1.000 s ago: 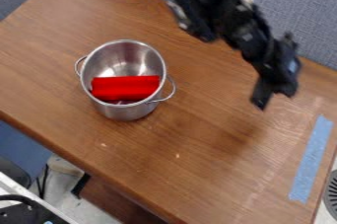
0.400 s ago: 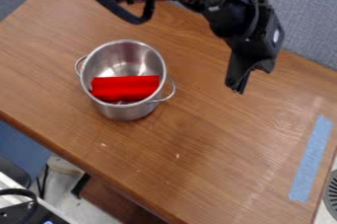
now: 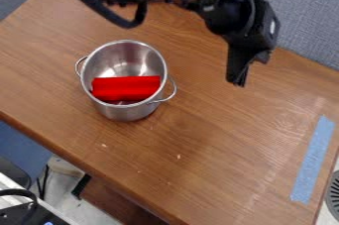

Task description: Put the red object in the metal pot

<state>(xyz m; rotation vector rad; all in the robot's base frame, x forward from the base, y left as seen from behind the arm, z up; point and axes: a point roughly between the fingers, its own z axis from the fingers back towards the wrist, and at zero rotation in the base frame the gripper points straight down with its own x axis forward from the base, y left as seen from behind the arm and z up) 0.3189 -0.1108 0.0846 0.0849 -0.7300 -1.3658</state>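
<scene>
The metal pot (image 3: pixel 123 62) stands on the wooden table at centre left, shiny, with two small side handles. Inside it lies the red object (image 3: pixel 129 88), flat top up, against the near wall. My gripper (image 3: pixel 239 76) hangs above the table to the right of the pot, well apart from it, pointing down toward the wood. Its dark fingers merge into one shape, so their spacing is unreadable. Nothing shows between them.
A strip of blue tape (image 3: pixel 314 158) lies near the table's right edge. The wooden table (image 3: pixel 199 150) ends close to the front and left. Cables and a white object (image 3: pixel 59 181) sit below the front edge. A grey-blue wall stands behind.
The arm has swung from the right side of the table up and left, closer to the pot. In the last half second it barely shifted. Pot and red object stayed put.
</scene>
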